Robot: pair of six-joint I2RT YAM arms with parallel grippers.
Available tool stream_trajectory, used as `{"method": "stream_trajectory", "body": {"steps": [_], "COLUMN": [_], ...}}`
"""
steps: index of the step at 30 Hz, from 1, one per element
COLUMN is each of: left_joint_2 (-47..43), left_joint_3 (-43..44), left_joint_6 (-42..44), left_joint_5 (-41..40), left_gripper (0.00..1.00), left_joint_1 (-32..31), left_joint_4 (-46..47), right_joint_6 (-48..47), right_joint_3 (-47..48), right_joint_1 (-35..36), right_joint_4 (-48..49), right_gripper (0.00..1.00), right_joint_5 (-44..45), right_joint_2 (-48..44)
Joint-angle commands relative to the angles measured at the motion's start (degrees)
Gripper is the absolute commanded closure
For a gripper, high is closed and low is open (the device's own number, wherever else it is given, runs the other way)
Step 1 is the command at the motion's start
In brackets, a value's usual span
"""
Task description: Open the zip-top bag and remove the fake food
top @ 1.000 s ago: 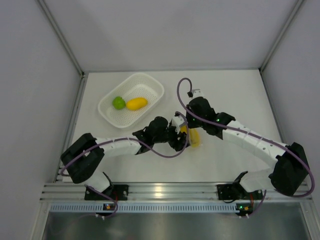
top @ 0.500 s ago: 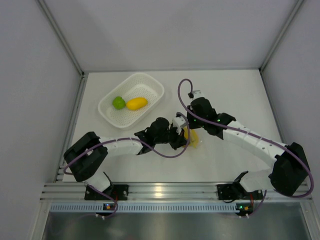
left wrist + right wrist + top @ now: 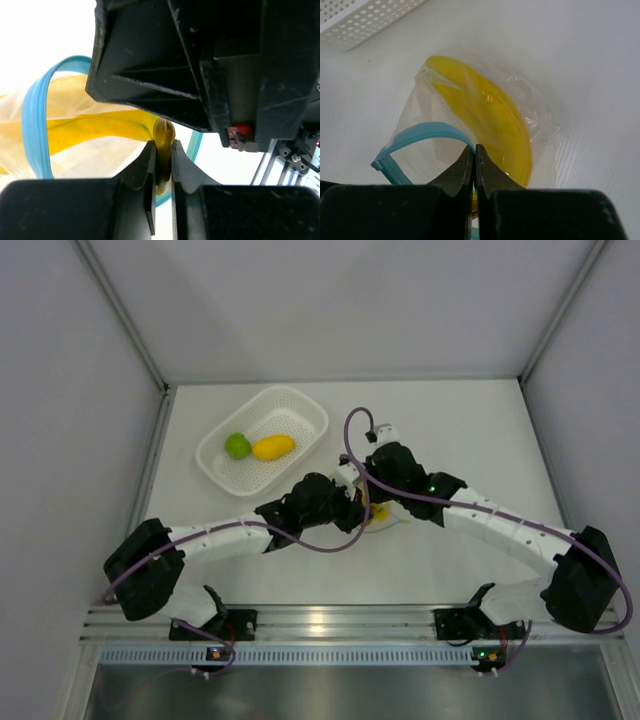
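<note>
The zip-top bag (image 3: 540,135) lies open at mid-table, its light blue zip strip (image 3: 420,134) bowed into a loop. It is mostly hidden under both grippers in the top view (image 3: 392,523). The yellow banana bunch (image 3: 490,112) is inside it. My right gripper (image 3: 474,152) is shut on the bag's zip edge. My left gripper (image 3: 162,156) is shut on one end of the banana bunch (image 3: 95,127) at the bag's mouth, with the blue strip (image 3: 31,125) curving round it. The two grippers nearly touch (image 3: 360,502). The green ball fruit (image 3: 237,445) and the yellow-orange oval fruit (image 3: 273,447) lie in the basket.
The white perforated basket (image 3: 300,408) stands at the back left, close to the grippers; its corner shows in the right wrist view (image 3: 365,17). Grey walls enclose the table on three sides. The right arm's purple cable (image 3: 352,430) loops above the bag.
The left gripper has risen a little over the bag. The left arm's elbow has swung out to the left. The banana is now almost covered in the top view.
</note>
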Motion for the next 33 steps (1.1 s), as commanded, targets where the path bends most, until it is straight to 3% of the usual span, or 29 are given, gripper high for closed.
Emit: {"method": "stream_trajectory", "body": {"steps": [1, 5, 12, 20, 33], "left_joint_2": [-3.1, -5.6, -9.7, -12.9, -13.6], "left_joint_3": [3.2, 2.5, 1.9, -1.1, -7.6], "left_joint_6": [-1.9, -3.8, -9.7, -14.8, -18.6], "left_joint_5": [1.6, 3.3, 2.0, 9.0, 26.3], "left_gripper": [1.0, 1.0, 1.0, 1.0, 1.0], "left_joint_1": [0.1, 0.0, 0.5, 0.9, 3.8], "left_joint_4": [0.6, 0.6, 0.8, 6.0, 23.1], "right_joint_6": [-0.9, -0.3, 1.3, -3.0, -14.6], "right_joint_3": [0.1, -0.6, -7.3, -8.4, -6.5], "right_joint_1": [1.5, 1.5, 1.6, 1.6, 1.6], "right_joint_4": [0.6, 1.9, 10.5, 15.5, 18.0], "right_gripper": [1.0, 1.0, 1.0, 1.0, 1.0], "right_joint_5": [8.4, 12.6, 10.9, 10.1, -11.7], "right_joint_2": [-2.1, -2.0, -6.0, -8.0, -6.5]}}
